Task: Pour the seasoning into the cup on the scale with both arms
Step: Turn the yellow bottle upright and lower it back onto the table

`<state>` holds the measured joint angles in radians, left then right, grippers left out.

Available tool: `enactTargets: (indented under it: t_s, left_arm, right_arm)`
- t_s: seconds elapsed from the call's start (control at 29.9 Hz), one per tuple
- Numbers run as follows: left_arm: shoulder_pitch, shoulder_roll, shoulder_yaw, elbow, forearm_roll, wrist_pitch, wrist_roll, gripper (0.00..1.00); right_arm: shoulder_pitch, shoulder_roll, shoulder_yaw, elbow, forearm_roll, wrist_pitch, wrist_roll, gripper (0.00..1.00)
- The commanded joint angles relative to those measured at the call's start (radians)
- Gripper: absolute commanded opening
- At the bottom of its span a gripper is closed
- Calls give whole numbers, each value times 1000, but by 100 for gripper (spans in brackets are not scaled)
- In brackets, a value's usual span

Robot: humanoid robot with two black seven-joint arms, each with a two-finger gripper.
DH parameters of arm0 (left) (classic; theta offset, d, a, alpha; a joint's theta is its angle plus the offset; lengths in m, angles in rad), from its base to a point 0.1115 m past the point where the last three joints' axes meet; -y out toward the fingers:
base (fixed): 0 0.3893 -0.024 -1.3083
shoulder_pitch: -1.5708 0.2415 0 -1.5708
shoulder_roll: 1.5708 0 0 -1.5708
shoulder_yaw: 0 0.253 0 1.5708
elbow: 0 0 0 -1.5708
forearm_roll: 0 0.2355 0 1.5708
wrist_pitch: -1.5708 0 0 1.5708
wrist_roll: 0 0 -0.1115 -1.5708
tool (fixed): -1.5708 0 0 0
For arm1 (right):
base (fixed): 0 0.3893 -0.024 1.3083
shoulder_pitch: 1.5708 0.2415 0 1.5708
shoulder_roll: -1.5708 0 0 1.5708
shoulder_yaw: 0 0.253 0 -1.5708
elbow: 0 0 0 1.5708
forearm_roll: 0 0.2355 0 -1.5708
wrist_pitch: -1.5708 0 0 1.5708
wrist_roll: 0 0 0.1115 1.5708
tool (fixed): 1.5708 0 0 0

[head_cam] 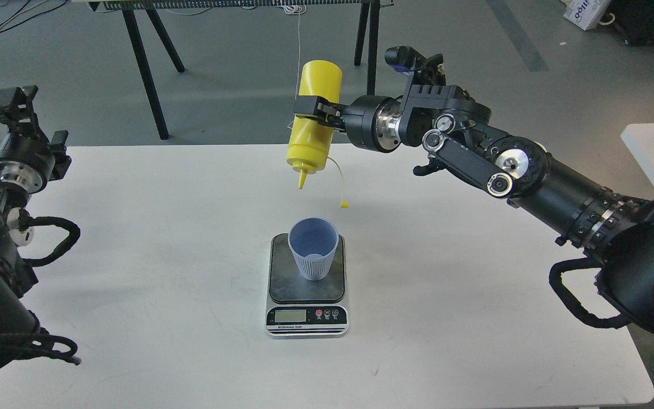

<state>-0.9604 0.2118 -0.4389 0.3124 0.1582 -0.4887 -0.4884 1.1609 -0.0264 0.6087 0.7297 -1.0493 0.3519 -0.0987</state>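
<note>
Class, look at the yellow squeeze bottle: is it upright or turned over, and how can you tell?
Turned over. The yellow squeeze bottle hangs nozzle down, flat base up, held around its body by the right pincer, above and behind the blue cup.

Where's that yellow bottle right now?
In the head view, the yellow bottle hangs upside down mid-air near centre, clamped in the right gripper, its nozzle pointing down above the blue cup on the scale.
</note>
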Motion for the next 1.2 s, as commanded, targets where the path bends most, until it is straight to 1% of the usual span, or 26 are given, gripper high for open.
enactTargets:
  t_s: [0.0,0.07,0.13,0.2,0.3,0.37,0.4,0.47,0.6,0.67,0.77,1.04,1.17]
  left_arm:
    - [-3,-2,6,0,4,0,0,100]
    - [3,-9,26,5,6,0,0,100]
    - [5,-25,71,7,6,0,0,100]
    - [2,-22,91,8,-2,0,0,100]
    - [3,-14,82,8,-26,0,0,100]
    - [3,-14,82,8,-32,0,0,100]
    - [3,-14,82,10,-32,0,0,100]
    - [0,-17,82,8,-32,0,0,100]
    - [-7,-25,82,10,-34,0,0,100]
    - [-9,-28,83,10,-32,0,0,100]
    - [-11,-28,88,10,-32,0,0,100]
    - [-12,-31,89,10,-32,0,0,100]
    - [-12,-32,89,8,-32,0,0,100]
  right_arm:
    - [0,-9,178,-18,205,-7,-44,2]
    - [-6,-44,274,-36,364,-1,-50,2]
    - [-30,-88,328,-41,590,4,-68,2]
    - [-79,-145,347,-32,846,5,-88,2]
    - [-156,-263,348,-29,1240,18,-93,2]
    - [-242,-320,348,-23,1444,71,-93,2]
    - [-294,-341,348,-15,1533,119,-93,2]
    - [-400,-368,350,-9,1646,137,-91,2]
    - [-590,-371,408,-1,1678,137,-93,2]
    - [-688,-371,453,32,1700,137,-98,2]
    - [-808,-371,459,94,1750,137,-113,2]
    - [-941,-356,459,138,1753,137,-110,4]
    - [-995,-356,460,136,1750,137,-108,5]
